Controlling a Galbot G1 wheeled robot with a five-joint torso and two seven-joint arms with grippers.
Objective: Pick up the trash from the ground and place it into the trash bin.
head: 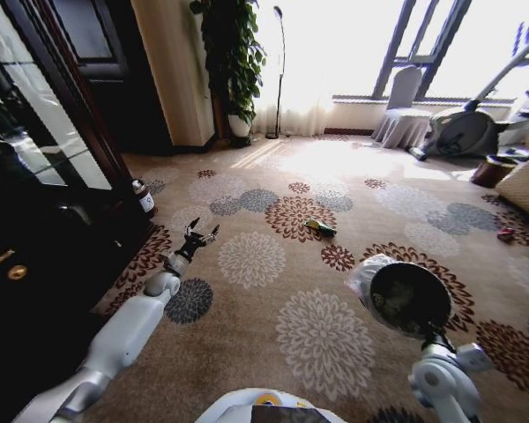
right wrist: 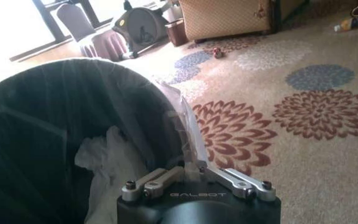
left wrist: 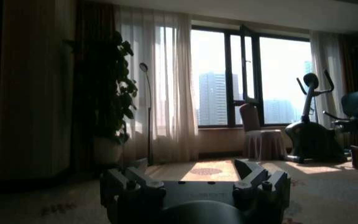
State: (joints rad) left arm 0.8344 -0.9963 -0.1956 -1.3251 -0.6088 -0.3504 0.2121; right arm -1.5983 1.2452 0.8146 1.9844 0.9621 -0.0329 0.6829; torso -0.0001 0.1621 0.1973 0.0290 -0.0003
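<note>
The right tool [right wrist: 195, 175] is gripping the trash bin [head: 410, 298] by its rim, carrying it. The left tool [head: 200, 236] is hovering spread wide and empty; the green wrapper [head: 320, 227] is lying at one o'clock, so the next move likely calls for reaching there.

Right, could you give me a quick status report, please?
Left gripper open, empty, low over the carpet. Right gripper shut on trash bin rim, bin held up. Green wrapper and red scrap on the carpet. Nothing blocking.
</note>
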